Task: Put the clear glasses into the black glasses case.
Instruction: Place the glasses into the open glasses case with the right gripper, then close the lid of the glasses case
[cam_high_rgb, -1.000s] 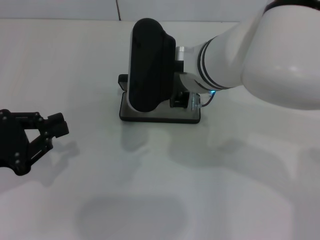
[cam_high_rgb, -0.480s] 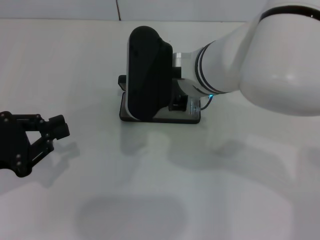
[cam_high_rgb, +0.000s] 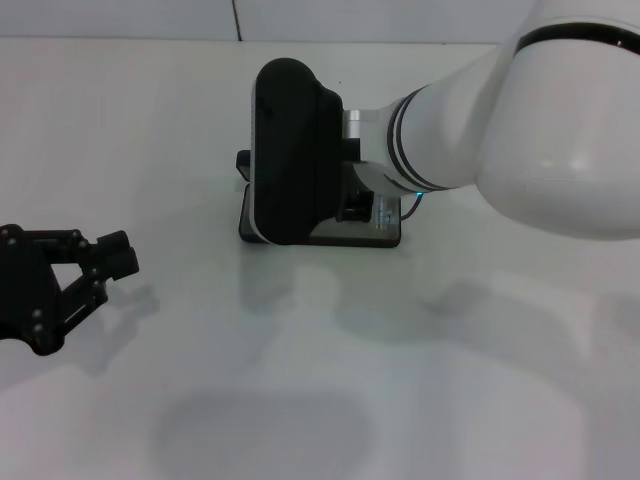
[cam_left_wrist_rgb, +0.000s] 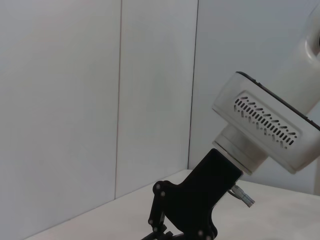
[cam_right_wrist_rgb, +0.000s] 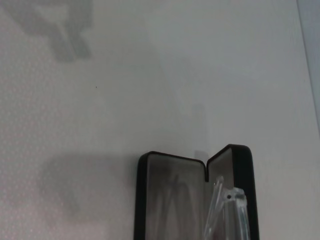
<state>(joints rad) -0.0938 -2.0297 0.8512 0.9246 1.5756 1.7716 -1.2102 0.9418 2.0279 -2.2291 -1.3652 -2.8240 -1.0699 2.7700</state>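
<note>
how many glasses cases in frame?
1. The hard black glasses case lies open on the white table, under the right arm's wrist, which hides most of it in the head view. No other visible.

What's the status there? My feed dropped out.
Right claw over the black glasses case, fingers hidden. Case open; clear glasses at its hinge edge, not seated. Left claw parked low left, nearly closed, empty. Nothing in the way.

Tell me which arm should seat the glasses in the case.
Right. Its arm hangs directly over the open case, and its wrist view shows the glasses already above the lining. The left gripper sits off to the side, well clear of the case.
</note>
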